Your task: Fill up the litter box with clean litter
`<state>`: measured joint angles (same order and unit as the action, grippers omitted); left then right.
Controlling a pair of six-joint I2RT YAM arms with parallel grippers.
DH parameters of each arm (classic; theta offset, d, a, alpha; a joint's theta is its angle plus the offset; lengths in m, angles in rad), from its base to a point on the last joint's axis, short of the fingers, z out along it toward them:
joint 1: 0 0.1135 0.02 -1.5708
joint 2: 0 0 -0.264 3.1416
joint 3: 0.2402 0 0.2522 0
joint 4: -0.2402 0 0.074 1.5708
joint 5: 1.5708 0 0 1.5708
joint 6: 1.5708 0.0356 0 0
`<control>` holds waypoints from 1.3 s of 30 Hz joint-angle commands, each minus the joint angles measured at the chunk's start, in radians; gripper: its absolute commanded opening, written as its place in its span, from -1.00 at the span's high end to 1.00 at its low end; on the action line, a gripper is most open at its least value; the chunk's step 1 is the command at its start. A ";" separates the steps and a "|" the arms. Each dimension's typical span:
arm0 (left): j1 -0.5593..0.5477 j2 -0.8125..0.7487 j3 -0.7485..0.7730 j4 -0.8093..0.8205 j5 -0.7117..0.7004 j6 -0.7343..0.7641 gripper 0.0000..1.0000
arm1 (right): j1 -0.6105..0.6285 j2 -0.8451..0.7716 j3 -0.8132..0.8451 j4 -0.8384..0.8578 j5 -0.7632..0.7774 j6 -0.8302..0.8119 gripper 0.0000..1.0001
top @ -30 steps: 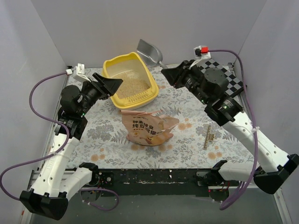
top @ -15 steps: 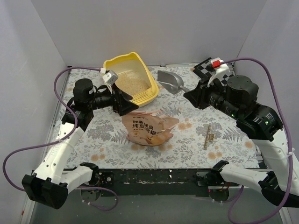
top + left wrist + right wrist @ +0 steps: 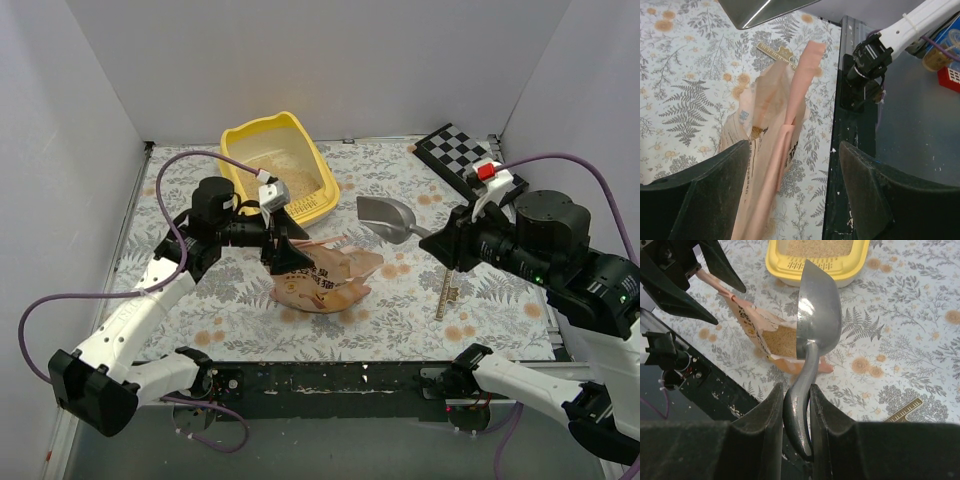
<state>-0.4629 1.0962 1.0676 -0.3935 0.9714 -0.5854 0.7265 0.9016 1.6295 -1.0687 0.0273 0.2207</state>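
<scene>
Nearest the bases, the right gripper (image 3: 796,407) is clamped on the handle of the metal scoop (image 3: 819,315). At mid-table (image 3: 400,312), the left gripper (image 3: 794,150) stands wide open astride the crinkled bag (image 3: 775,125). Farther back on the left, the litter box (image 3: 228,150) holds clean litter (image 3: 292,162).

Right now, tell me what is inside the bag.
In the right wrist view, the open mouth of the bag shows pale litter inside. The scoop covers part of the opening, and the bag walls hide how much there is.
</scene>
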 commanded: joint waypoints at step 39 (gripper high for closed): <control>-0.278 -0.153 -0.126 -0.036 -0.786 0.179 -0.15 | -0.001 0.086 0.116 -0.140 -0.156 -0.060 0.97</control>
<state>-0.7383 0.9451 0.8787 -0.4034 0.2398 -0.4557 0.7269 1.0161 1.7065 -1.2610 -0.1093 0.1711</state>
